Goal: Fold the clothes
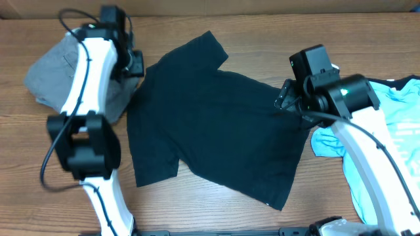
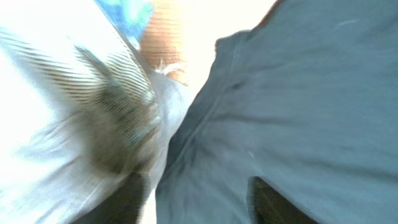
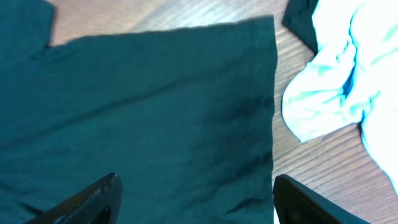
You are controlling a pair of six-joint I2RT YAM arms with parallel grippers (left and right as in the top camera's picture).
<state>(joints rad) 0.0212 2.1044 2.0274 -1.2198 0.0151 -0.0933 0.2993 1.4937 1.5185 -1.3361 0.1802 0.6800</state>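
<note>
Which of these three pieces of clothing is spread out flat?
The black T-shirt in the middle; the grey trousers and blue shirt lie bunched at the sides.

My left gripper (image 1: 134, 63) beside black T-shirt (image 1: 210, 118), fingers seemingly apart; my right gripper (image 1: 287, 98) over its opposite edge, spread wide.

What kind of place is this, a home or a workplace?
Probably a robot lab bench: a left arm and a right arm at a wooden table, a black T-shirt spread between them.
</note>
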